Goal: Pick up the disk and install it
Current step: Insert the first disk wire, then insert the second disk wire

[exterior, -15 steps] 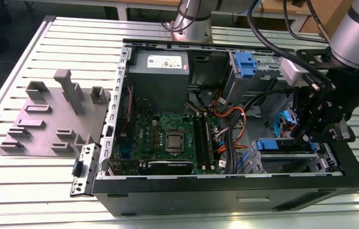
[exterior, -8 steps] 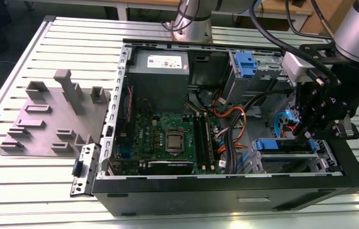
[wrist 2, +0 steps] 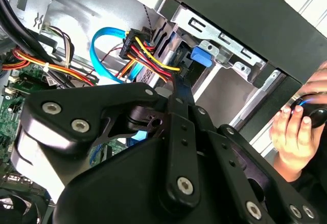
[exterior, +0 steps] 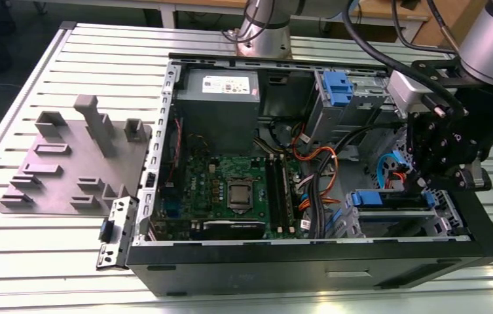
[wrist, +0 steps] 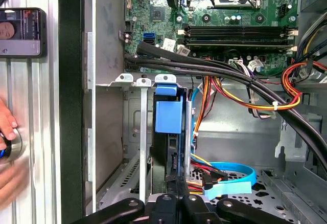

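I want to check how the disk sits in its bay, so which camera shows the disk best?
The first wrist view: the disk stands edge-on in the bay, its blue carrier end facing the camera. The exterior view shows its blue rail beneath the arm. The second wrist view shows a blue tab past the linkage.

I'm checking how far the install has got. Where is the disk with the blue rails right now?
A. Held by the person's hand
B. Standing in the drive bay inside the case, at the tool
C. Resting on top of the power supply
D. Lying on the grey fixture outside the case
B: in the first wrist view the disk stands in the drive bay, with the tool at its end.
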